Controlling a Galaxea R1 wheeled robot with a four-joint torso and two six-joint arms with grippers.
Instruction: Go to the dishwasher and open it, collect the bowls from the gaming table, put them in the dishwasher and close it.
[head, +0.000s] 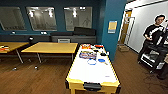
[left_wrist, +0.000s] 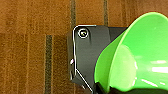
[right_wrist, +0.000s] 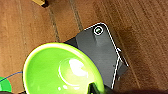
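Bowls: a bright green bowl (left_wrist: 140, 57) looms by the left wrist over wood floor (left_wrist: 30, 50); another green bowl (right_wrist: 60, 70) by the right wrist. Whether fingers grip them, cannot tell.
Gaming table (head: 92, 75): just ahead, white top, yellow edge.
Blue disc and blue-rimmed ring: mid-table, beside game pieces (head: 87, 54).
Person (head: 152, 37): far right.
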